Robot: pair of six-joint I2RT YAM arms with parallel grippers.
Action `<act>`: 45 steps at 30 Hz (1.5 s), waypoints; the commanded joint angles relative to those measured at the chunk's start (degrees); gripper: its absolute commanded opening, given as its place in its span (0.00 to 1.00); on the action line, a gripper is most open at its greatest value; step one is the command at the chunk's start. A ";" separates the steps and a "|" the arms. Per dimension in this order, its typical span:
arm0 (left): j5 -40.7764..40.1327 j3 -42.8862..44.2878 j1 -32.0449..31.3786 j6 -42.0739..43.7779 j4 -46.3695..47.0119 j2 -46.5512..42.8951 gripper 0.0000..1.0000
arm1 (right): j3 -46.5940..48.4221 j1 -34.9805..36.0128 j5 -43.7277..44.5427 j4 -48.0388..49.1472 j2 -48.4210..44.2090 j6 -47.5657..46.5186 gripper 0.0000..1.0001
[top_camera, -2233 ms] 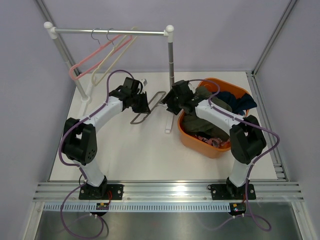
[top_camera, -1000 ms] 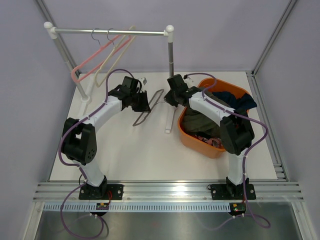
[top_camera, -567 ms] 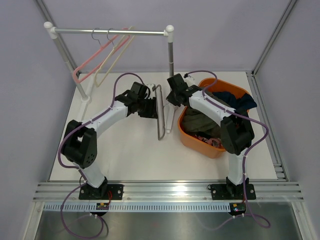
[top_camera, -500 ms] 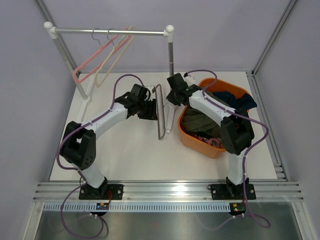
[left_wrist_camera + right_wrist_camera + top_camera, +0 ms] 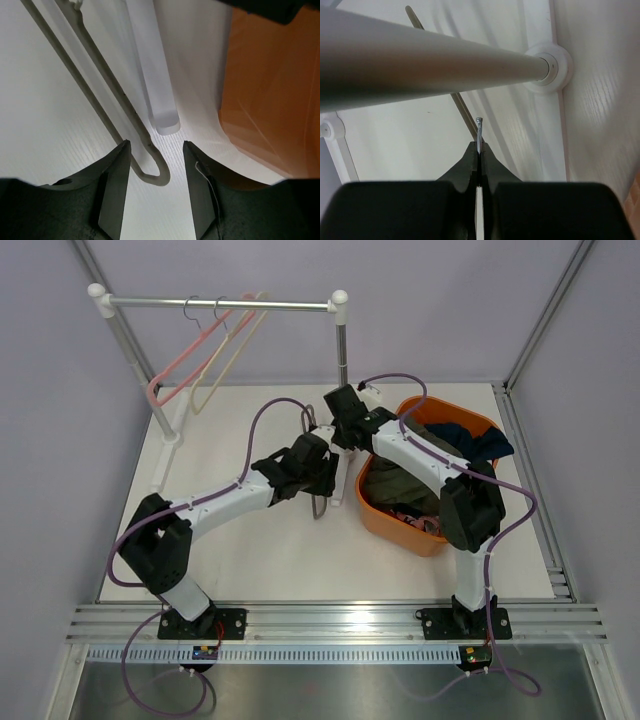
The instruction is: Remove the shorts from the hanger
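Top external: shorts (image 5: 402,483) in orange basket (image 5: 395,528); grey hanger (image 5: 319,508) beside it

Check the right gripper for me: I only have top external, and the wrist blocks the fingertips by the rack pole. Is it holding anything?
Observer: Yes. The right wrist view shows the right gripper shut on the thin metal hook of the slim grey hanger.
Operator: Left one?
Observer: The left gripper is open, with its jaws on either side of the hanger's rounded end, which is held up off the white table.
Operator: What's near that end?
Observer: The white rack foot bar ends just beyond it, and the orange plastic basket wall fills the right of that view.
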 commanded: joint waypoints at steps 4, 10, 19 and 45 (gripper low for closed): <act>-12.07 0.85 -2.01 -0.48 3.43 -0.25 0.50 | 2.32 0.82 2.22 -0.82 -1.36 -1.17 0.00; -16.21 -1.18 -2.72 -0.74 5.62 -0.33 0.50 | 3.28 1.26 -0.33 -0.90 -3.56 -1.17 0.00; -17.96 -3.55 -3.60 0.22 8.08 -0.51 0.51 | 7.85 2.05 -1.83 -3.54 -2.68 -2.66 0.00; -29.74 -2.59 -8.08 5.23 6.42 -0.42 0.43 | 11.46 3.63 -3.32 -6.71 -3.65 -6.62 0.00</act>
